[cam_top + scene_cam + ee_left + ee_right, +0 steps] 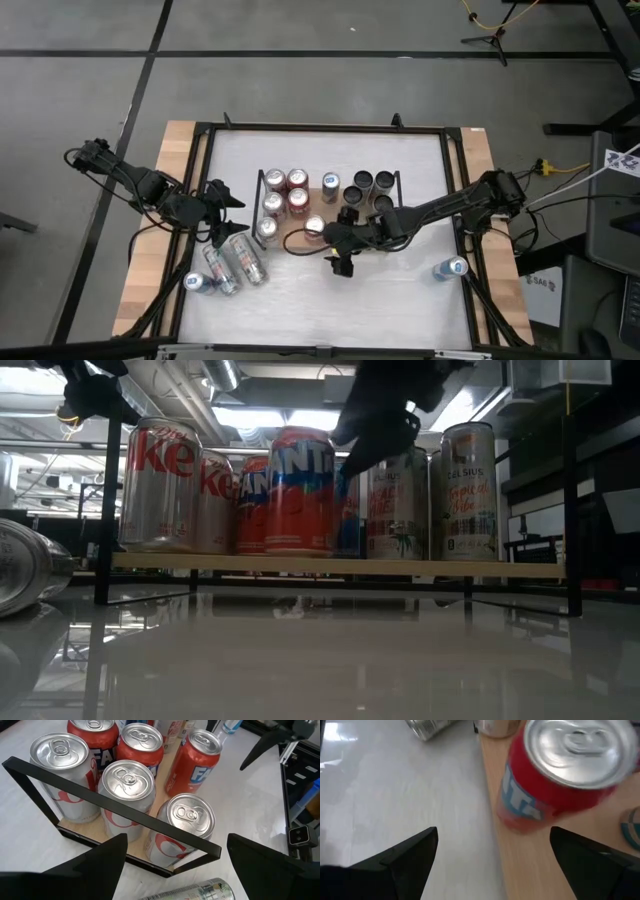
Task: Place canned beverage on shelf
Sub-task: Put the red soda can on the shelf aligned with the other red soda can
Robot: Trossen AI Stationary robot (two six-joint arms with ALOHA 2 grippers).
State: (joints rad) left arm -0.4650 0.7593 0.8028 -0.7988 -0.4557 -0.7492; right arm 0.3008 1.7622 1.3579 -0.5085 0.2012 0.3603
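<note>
Right hand (340, 250) fingers apart, empty, just near the shelf (300, 243) front edge; red Fanta can (314, 227) upright on shelf beside it. Left hand (226, 212) fingers apart at shelf's left end. Two cans (236, 263) lying on tabletop (400, 290).

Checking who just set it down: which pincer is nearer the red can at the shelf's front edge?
Right. The right pincer stands open right beside the red can, just off the shelf. The left pincer is open beyond the shelf's far end.
</note>
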